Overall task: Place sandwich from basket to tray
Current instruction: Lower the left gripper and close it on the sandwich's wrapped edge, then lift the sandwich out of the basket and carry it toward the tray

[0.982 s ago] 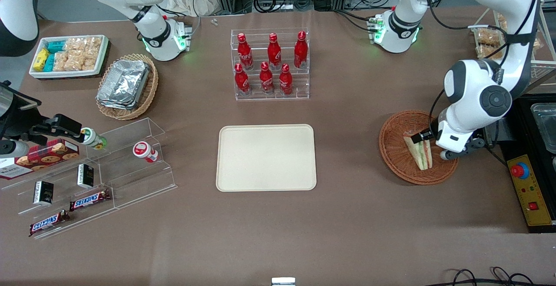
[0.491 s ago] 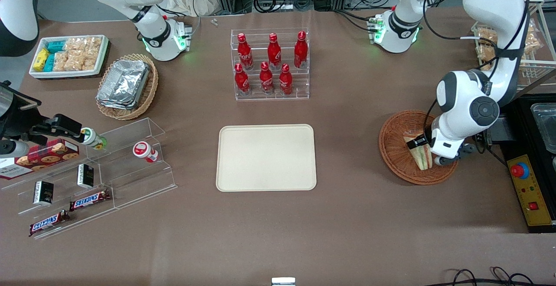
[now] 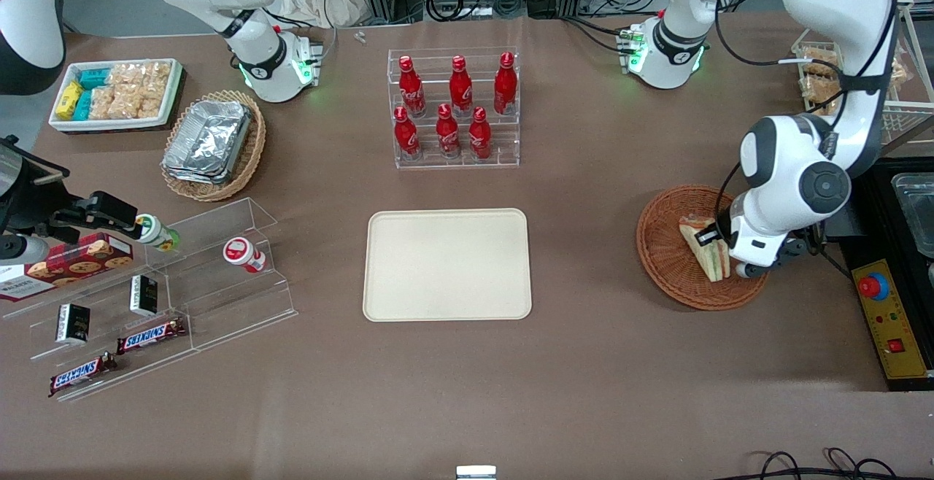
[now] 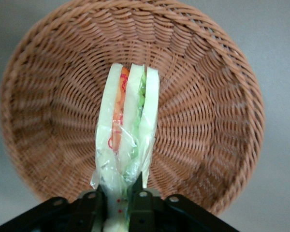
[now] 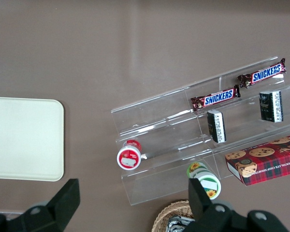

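The gripper (image 4: 117, 203) pinches the wrapped sandwich (image 4: 127, 140) by one corner above the basket (image 4: 217, 121), so the slippery film could slide free on the way to the tray (image 3: 446, 264).

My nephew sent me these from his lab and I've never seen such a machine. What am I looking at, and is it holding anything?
These are two white robot arms at a brown table. One picture looks down from the front; the other two come from cameras on the arms' wrists. The working arm's claw is over the round wicker basket and shut on a wrapped triangular sandwich. The wrist picture shows the sandwich standing on edge above the basket's floor. The cream tray at the table's middle has nothing on it. Also on the table are red bottles in a clear rack, plus snack shelves toward the parked arm's end.
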`<control>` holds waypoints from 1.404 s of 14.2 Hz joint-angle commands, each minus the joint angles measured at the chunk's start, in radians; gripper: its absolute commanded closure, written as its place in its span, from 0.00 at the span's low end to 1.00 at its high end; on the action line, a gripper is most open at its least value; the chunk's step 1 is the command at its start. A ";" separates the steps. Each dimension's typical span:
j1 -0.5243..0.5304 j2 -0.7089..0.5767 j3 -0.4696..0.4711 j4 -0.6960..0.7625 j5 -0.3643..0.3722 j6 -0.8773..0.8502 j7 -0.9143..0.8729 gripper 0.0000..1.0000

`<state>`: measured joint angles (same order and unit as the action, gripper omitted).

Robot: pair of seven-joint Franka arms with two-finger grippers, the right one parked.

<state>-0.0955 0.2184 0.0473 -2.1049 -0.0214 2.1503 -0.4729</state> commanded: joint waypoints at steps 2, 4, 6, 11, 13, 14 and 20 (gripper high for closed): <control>-0.004 -0.044 -0.007 0.208 -0.005 -0.292 -0.016 0.99; -0.004 -0.042 -0.009 0.323 -0.006 -0.409 -0.009 0.99; -0.010 -0.027 -0.012 0.434 -0.012 -0.499 -0.004 1.00; -0.059 -0.010 -0.093 0.465 -0.011 -0.517 -0.023 0.99; -0.069 0.007 -0.135 0.482 -0.011 -0.526 -0.030 0.96; -0.079 0.009 -0.157 0.483 -0.005 -0.524 -0.033 0.94; -0.242 0.071 -0.195 0.531 -0.006 -0.465 -0.047 0.86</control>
<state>-0.2762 0.2268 -0.1559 -1.6371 -0.0248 1.6735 -0.4977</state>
